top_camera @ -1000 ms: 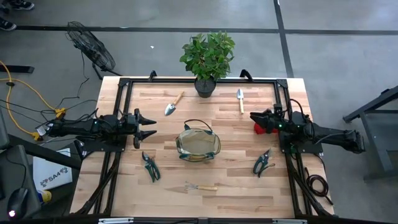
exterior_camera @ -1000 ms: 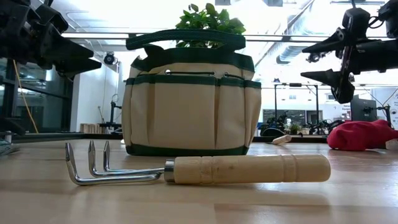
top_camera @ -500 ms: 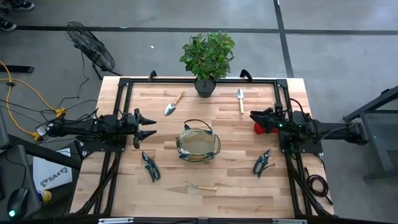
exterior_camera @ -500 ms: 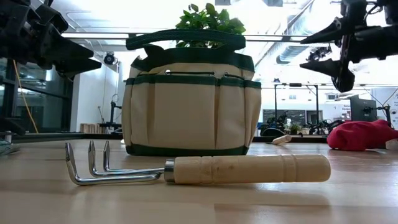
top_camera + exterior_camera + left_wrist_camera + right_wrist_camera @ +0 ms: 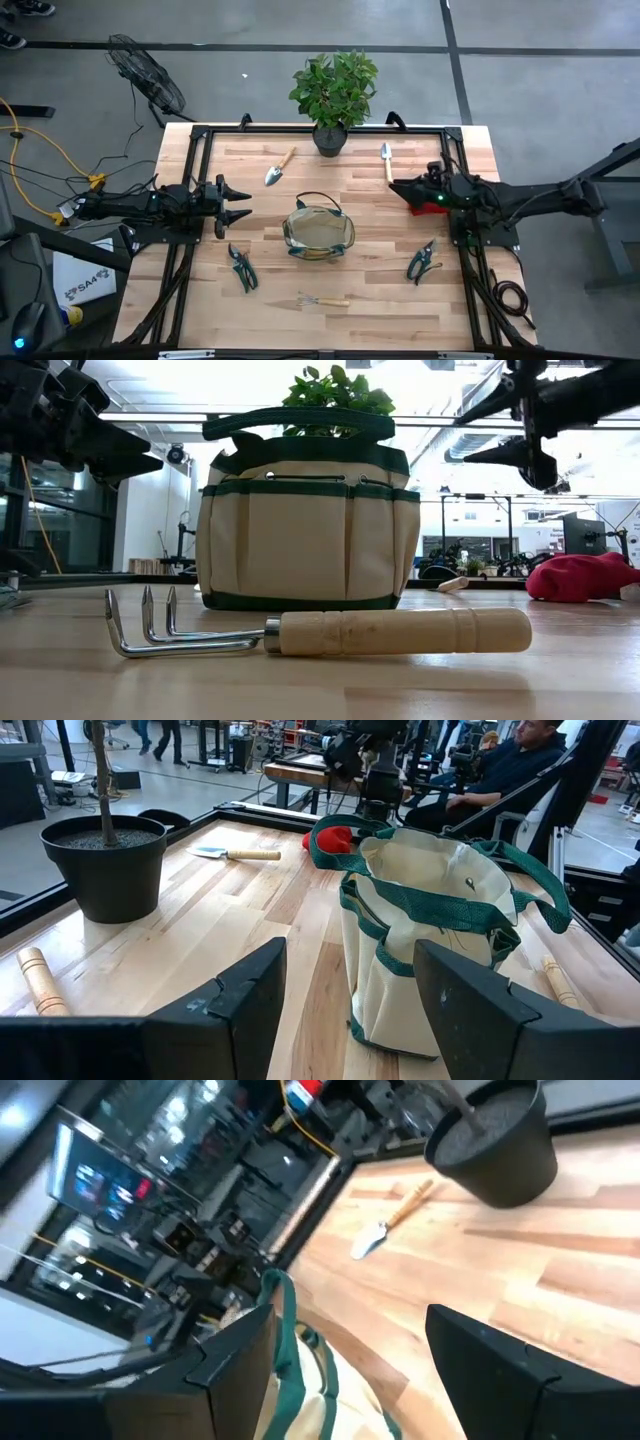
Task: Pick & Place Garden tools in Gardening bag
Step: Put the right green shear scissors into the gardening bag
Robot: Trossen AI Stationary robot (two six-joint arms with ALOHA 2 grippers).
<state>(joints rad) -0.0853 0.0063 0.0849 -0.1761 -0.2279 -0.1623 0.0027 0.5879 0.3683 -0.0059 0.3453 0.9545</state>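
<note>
Right hand (image 5: pixel 396 187): fingers apart, nothing between them, hovering above the surface (image 5: pixel 370 300) right of the gardening bag (image 5: pixel 318 233), near the red soft bundle (image 5: pixel 422 206). Left hand (image 5: pixel 240 201): fingers apart, empty, waiting at the left edge, pointed toward the bag.

Surface is pale butcher-block wood inside a black metal frame.

Bag sits mid-surface: round, tan canvas, dark green trim, thin green loop handles, outer pockets visible in the low view, mouth open upward.

Tools, all lying flat on the surface:
- Trowel (image 5: pixel 279 166), wooden handle, shiny metal blade, back left of the bag; long axis diagonal, blade toward the front left.
- Second trowel (image 5: pixel 386 160), back right, beside the plant pot (image 5: pixel 330 138); long axis roughly front to back, blade toward the back edge.
- Hand fork (image 5: pixel 320 632), turned wooden handle, three bent steel tines; in front of the bag, long axis left to right, tines to the left.
- Pruning shears (image 5: pixel 241 267), dark, front left of the bag, diagonal.
- Second shears (image 5: pixel 422 260), dark, front right, diagonal.
- Red bundle: soft, crumpled cloth, right of the bag near the frame.
</note>
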